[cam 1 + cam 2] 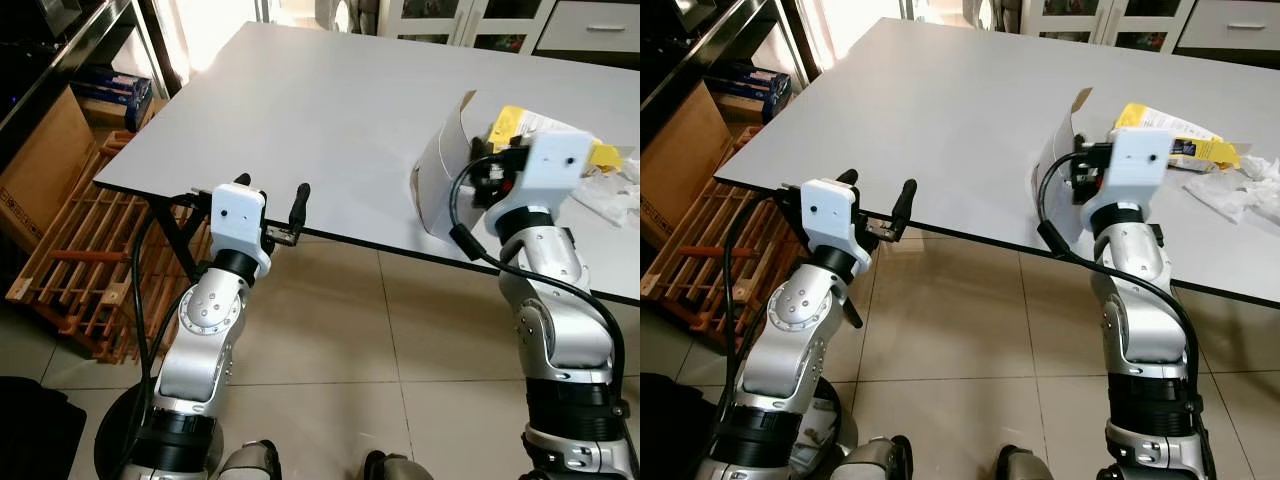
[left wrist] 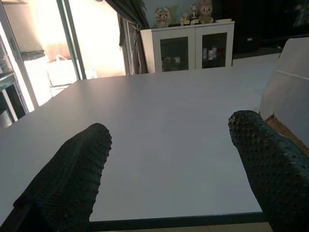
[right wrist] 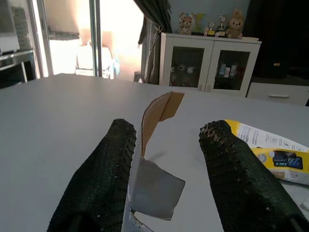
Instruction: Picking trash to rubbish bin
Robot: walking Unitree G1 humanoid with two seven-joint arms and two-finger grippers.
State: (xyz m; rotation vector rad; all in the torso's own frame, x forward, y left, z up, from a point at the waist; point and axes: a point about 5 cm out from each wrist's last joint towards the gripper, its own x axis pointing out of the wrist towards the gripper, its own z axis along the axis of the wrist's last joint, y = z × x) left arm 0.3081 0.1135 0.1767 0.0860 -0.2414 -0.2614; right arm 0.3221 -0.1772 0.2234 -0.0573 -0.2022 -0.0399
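Reaching with spread, empty fingers, the right gripper (image 3: 166, 179) is closing around the cardboard piece (image 3: 155, 121) at the table's (image 1: 300, 120) four o'clock, nothing binned yet, while the left gripper (image 1: 272, 208) is waiting open and empty at seven o'clock

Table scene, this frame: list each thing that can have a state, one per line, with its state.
left gripper: open, at the table's near edge, holding nothing.
right gripper: open, fingers either side of the cardboard piece, not closed on it.
cardboard piece: standing upright on the table, bent, flap torn.
yellow packet: lying flat on the table.
white wrapper: crumpled, lying beside the packet.
cabinet: glass doors shut.
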